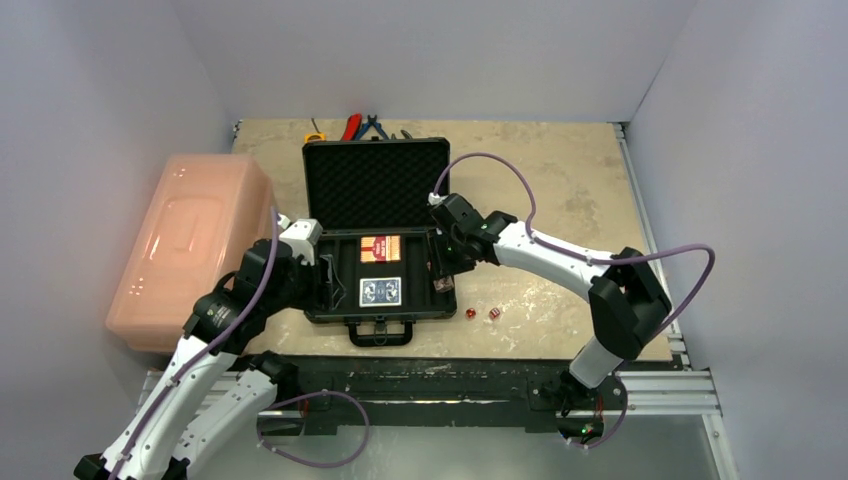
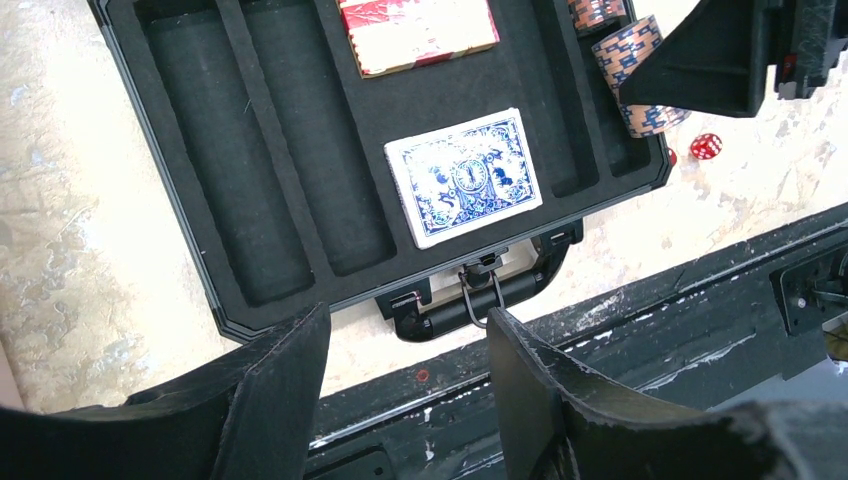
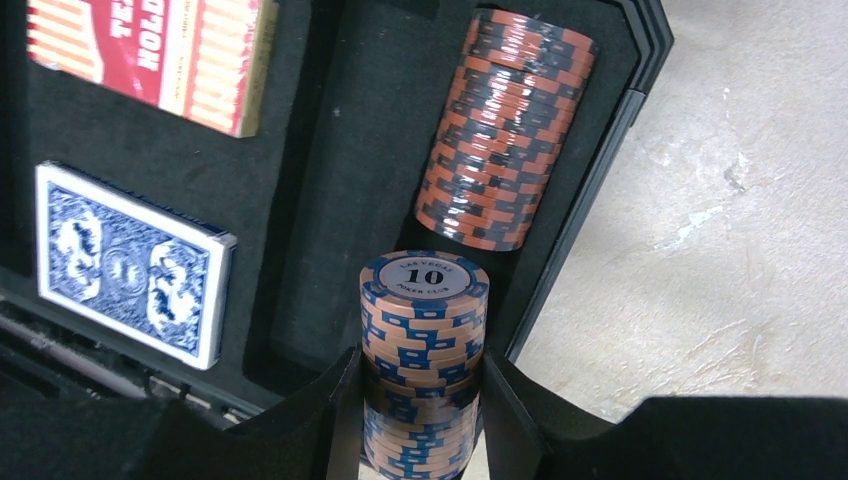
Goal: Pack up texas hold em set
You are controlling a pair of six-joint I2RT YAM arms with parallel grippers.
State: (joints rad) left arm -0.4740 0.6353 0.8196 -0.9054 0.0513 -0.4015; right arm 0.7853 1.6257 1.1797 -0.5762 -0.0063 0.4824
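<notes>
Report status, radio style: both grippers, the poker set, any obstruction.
Left gripper open, empty, over case front. Right gripper shut on chip roll at case's right slots; second roll already seated. Dice on table outside. No obstruction seen.

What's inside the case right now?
Seen: red deck, blue deck, one chip roll lying at the right; left slots bare. The second roll, in the right gripper, hides what's beneath it.

overhead view wide; wrist views close, sharing case [image 1: 375, 185]
</notes>
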